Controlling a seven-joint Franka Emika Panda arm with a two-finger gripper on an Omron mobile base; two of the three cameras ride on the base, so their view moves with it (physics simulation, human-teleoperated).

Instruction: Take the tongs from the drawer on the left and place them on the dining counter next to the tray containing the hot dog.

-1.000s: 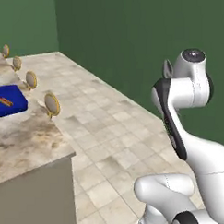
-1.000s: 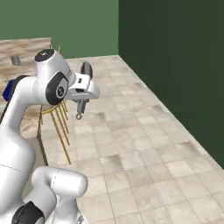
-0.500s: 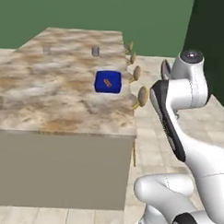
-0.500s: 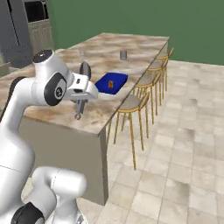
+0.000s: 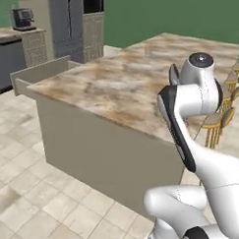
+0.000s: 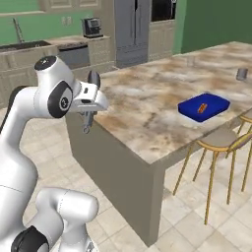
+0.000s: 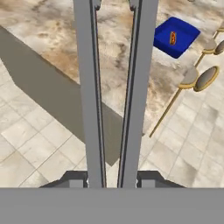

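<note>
- The end effector (image 6: 86,129) is closed on the tongs (image 7: 114,92), whose two grey arms run up between the fingertips in the hand view.
- It is held in the air just off the worktop's (image 6: 147,106) near corner.
- Farther along the worktop, the blue tray (image 6: 204,107) is seen with the hot dog (image 6: 201,106) in it.
- Wooden stools (image 6: 221,140) stand beside that edge.

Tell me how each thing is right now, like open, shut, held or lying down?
tongs: held between the fingers, arms apart
gripper: shut on the tongs, beside the counter
drawer: pulled open
tray: lying flat on the dining counter
hot dog: lying in the tray
</note>
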